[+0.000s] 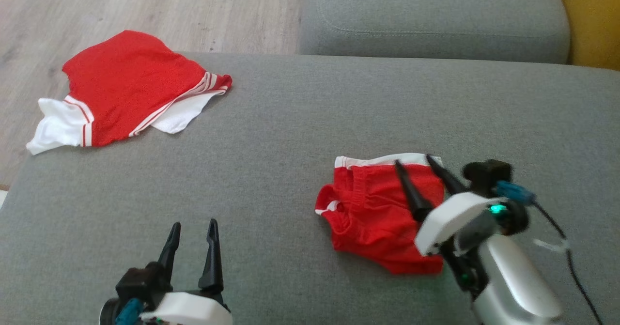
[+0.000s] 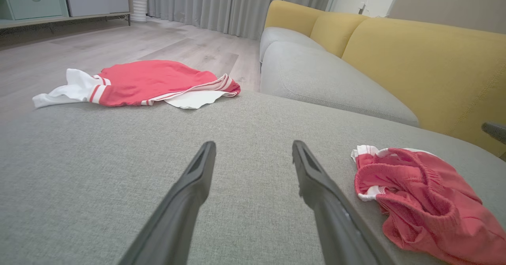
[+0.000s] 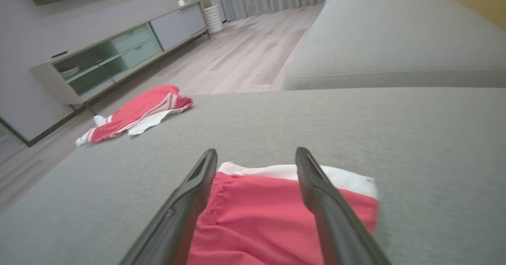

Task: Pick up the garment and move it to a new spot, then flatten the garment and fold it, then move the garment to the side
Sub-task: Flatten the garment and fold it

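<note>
The garment, red shorts with white trim [image 1: 373,213], lies folded and a bit bunched on the grey sofa seat [image 1: 290,136], right of centre. My right gripper [image 1: 412,160] hovers over its right part, open, with the fingers spread above the red cloth and white trim and nothing between them. The right wrist view shows the shorts [image 3: 257,217] under the open fingers of the right gripper [image 3: 257,151]. My left gripper [image 1: 193,223] stands open and empty over bare cushion at the lower left. In the left wrist view the left gripper [image 2: 253,144] has the shorts [image 2: 419,202] to its right.
A red and white shirt [image 1: 126,87] lies spread at the seat's far left corner, partly hanging over the edge. Another grey cushion [image 1: 436,20] lies beyond the seat and a yellow backrest [image 2: 415,59] runs along the right. Wooden floor [image 1: 145,5] lies past the left edge.
</note>
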You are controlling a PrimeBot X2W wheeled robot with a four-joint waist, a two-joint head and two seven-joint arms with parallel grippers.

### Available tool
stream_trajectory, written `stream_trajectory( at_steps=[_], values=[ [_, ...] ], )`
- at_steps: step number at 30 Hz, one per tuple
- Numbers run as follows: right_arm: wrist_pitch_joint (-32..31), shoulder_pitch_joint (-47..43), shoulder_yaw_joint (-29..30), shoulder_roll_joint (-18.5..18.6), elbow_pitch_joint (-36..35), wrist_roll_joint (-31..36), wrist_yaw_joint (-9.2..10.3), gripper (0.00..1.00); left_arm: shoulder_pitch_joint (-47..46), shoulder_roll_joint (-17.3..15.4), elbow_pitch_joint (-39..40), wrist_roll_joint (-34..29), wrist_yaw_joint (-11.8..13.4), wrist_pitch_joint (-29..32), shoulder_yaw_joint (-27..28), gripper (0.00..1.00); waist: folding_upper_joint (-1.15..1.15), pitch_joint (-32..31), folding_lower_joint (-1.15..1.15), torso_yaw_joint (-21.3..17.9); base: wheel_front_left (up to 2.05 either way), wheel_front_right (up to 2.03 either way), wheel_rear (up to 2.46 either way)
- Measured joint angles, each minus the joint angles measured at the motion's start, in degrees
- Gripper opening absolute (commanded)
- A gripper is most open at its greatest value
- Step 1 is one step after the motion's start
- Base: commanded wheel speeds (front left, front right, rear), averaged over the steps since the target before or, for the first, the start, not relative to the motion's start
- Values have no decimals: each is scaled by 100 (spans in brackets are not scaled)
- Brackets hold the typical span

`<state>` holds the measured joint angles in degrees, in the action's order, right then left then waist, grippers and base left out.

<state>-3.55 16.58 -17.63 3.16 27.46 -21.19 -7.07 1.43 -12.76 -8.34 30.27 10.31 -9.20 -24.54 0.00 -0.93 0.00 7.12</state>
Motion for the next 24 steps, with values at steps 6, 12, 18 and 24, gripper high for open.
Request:
stream_trajectory(
  at_steps=[6, 12, 18, 24],
  values=[
    [265, -387, 873, -1, -517, 554, 0, 100, -1, 1, 2, 0, 27, -47, -1, 100, 0, -38, 0, -88, 0, 0, 0],
    [469, -916, 1459, -15, -1057, 884, 0, 100, -1, 4, 1, 0, 29, -155, -1, 100, 0, -148, 0, -165, 0, 0, 0],
    [615, -1587, 1773, -49, -1354, 1059, 0, 100, 7, 3, -20, 0, 35, -205, -10, 100, 0, -309, 0, -190, 0, 0, 0],
    [676, -2045, 1830, -57, -1481, 1040, 0, 100, 103, -97, -63, -1, 87, -203, -20, 100, 0, -390, 0, -241, 0, 0, 0]
  ],
)
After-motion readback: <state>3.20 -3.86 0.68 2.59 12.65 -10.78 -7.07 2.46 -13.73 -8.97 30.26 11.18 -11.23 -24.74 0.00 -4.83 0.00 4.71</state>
